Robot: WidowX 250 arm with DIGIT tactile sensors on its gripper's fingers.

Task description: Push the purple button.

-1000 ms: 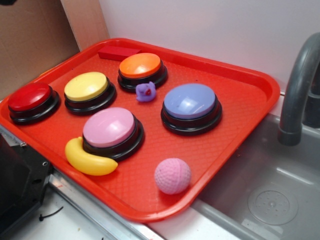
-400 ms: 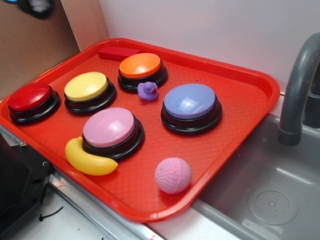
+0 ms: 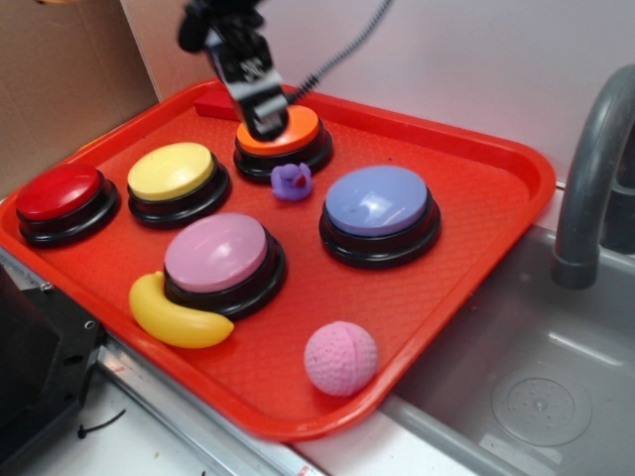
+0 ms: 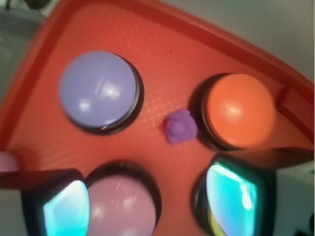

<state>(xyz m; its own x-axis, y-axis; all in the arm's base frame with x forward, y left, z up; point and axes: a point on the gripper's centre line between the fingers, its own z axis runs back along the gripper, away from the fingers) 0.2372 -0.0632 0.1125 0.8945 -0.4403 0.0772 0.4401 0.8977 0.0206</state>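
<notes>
The purple button (image 3: 377, 200), a glossy periwinkle dome on a black base, sits right of centre on the red tray (image 3: 516, 159). In the wrist view the purple button (image 4: 97, 91) lies upper left, uncovered. My gripper (image 3: 263, 111) hangs over the orange button (image 3: 301, 129) at the back of the tray, left of and behind the purple one and apart from it. In the wrist view my gripper (image 4: 150, 201) is open, its two cyan-padded fingers (image 4: 66, 209) wide apart with nothing between them.
A small purple duck (image 3: 292, 181) stands between the orange and purple buttons. Pink (image 3: 216, 251), yellow (image 3: 171, 171) and red (image 3: 58, 191) buttons fill the left. A banana (image 3: 174, 317) and pink ball (image 3: 340, 358) lie in front. Sink (image 3: 536, 397) and faucet (image 3: 590, 178) are at right.
The arm has come down from the upper left corner to above the orange button. The pink ball has shifted slightly toward the front.
</notes>
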